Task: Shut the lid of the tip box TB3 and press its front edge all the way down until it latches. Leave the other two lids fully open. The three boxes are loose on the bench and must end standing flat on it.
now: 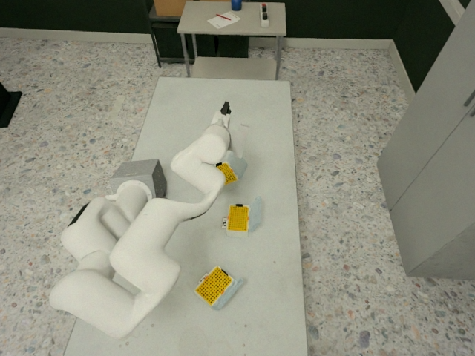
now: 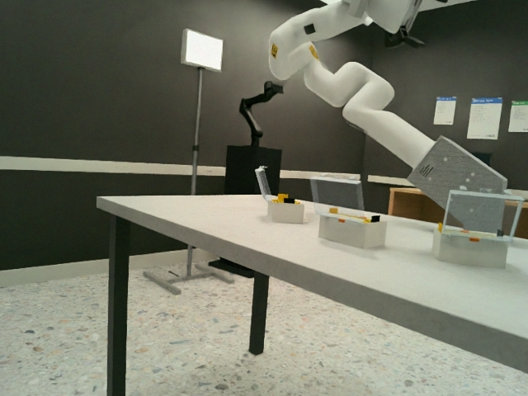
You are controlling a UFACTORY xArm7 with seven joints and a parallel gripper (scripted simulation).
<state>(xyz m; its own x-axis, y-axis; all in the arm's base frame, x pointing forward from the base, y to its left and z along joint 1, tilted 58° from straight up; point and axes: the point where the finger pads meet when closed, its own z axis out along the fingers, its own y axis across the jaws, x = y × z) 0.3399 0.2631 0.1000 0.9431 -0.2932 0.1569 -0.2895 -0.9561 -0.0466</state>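
1. Three small boxes with yellow tops sit on the white table (image 1: 268, 115) - a far box (image 1: 227, 173), a middle box (image 1: 237, 218) and a near box (image 1: 214, 285). The labels are too small to read, so I cannot tell which one is TB3.
2. All three lids are open. In the side view each lid stands up from the back of its box, and each box sits flat on the table.
3. The far box is partly hidden under the white arm (image 1: 145, 237) in the top view. Its lid (image 1: 238, 162) shows just beside the arm.
4. The gripper (image 1: 226, 108) is black. Its fingers are spread wide and nothing is between them. In the top view it shows past the far box, toward the far end of the table. The side view shows it high up - well above the boxes.
5. The arm starts at a grey block (image 1: 133, 174) by the table's edge.
6. A small grey table (image 1: 199, 18) stands behind, and a grey cupboard (image 1: 429, 153) is off to one side.
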